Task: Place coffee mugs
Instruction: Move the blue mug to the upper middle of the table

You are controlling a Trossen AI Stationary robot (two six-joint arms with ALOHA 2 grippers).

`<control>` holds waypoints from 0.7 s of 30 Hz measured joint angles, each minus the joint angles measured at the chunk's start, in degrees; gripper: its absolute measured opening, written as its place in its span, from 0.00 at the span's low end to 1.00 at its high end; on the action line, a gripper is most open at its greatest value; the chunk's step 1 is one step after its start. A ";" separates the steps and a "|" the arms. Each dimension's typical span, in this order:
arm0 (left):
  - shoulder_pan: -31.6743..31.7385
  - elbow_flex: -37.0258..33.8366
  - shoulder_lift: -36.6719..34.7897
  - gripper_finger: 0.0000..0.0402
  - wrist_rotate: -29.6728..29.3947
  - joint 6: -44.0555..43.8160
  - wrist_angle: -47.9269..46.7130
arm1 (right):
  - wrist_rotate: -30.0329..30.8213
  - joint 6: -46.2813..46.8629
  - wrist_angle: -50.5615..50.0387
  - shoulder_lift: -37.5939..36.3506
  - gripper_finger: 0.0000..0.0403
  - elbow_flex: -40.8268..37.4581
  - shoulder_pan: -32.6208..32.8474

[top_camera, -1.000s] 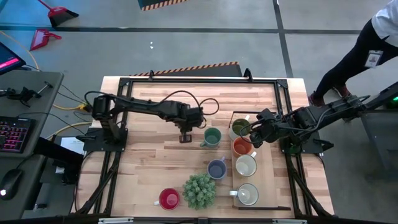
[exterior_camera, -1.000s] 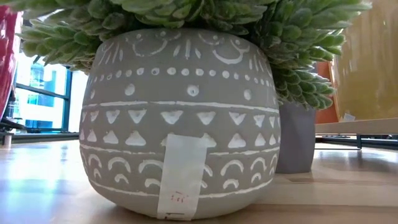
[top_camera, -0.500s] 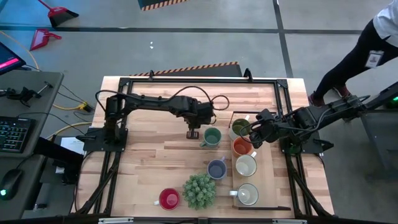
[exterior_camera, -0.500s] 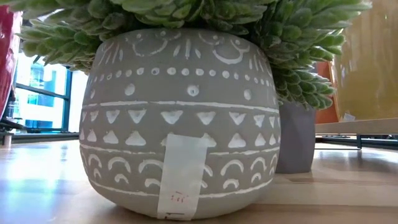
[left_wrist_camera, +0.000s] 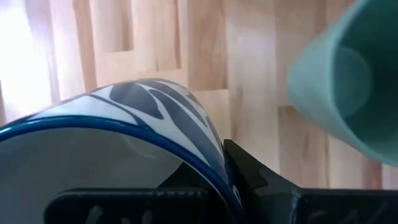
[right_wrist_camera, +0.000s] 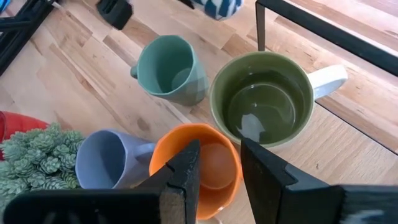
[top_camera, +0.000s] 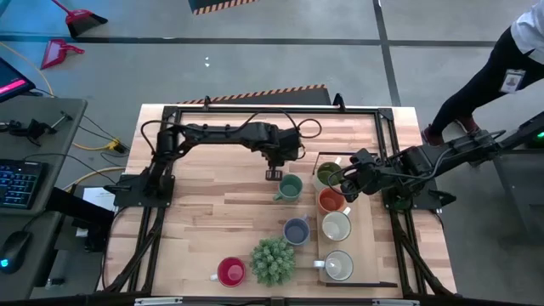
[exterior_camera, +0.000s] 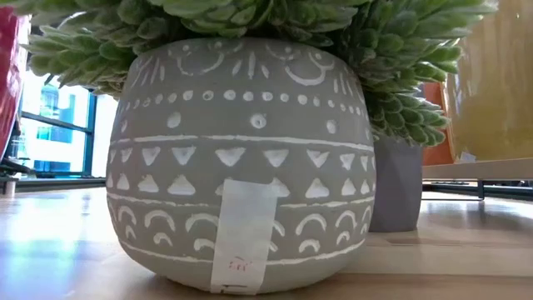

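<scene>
My left gripper (top_camera: 274,172) is over the table's middle, just far of the green mug (top_camera: 290,187), and is shut on a white mug with a blue pattern (left_wrist_camera: 155,106), which also shows in the right wrist view (right_wrist_camera: 217,6). My right gripper (right_wrist_camera: 217,171) is open and hovers over the tray (top_camera: 371,212) between the orange mug (right_wrist_camera: 208,168) and the olive mug (right_wrist_camera: 264,99). Two white mugs (top_camera: 337,226) (top_camera: 338,265) stand on the tray. The blue-grey mug (top_camera: 296,230) and the red mug (top_camera: 231,272) stand on the table. My left gripper has the patterned mug by its blue rim (left_wrist_camera: 208,168). One dark finger (left_wrist_camera: 249,177) lies against the outside of the wall; the other finger is inside the mug. Whether the base is clear of the table does not show.
A spiky green plant in a grey patterned pot (top_camera: 273,260) (exterior_camera: 241,158) stands near the table's near edge between the red and white mugs. Bare wood lies left of the green mug. A person (top_camera: 501,76) is beyond the table's right far corner.
My left gripper has carried the patterned mug toward the table's right and far edges, from left of the green mug to just beyond it.
</scene>
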 joint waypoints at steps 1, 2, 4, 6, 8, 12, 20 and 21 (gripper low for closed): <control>0.22 0.87 0.57 0.02 0.15 0.29 -0.23 | 0.00 0.00 0.04 0.02 0.23 0.00 0.00; 0.31 1.87 1.29 0.02 0.59 0.60 -0.39 | -0.01 0.00 0.15 0.02 0.23 0.00 0.00; 0.53 4.10 2.75 0.02 1.23 0.80 -0.67 | -0.01 0.01 0.33 0.01 0.23 0.00 0.00; 0.69 6.39 4.31 0.02 1.48 1.82 -2.11 | -0.03 0.02 0.41 0.00 0.23 0.00 0.00; 0.67 8.63 6.10 0.02 1.47 2.86 -4.35 | -0.05 0.00 0.44 0.02 0.23 0.00 0.00; 0.67 12.52 9.21 0.02 1.51 4.20 -7.74 | -0.08 0.02 0.46 0.01 0.23 0.00 0.00; 0.76 13.81 10.24 0.02 2.40 5.17 -7.42 | -0.05 0.02 0.44 0.01 0.23 0.00 0.00; 0.85 13.81 10.24 0.02 2.80 5.10 -7.63 | -0.05 0.00 0.44 0.00 0.23 0.00 0.00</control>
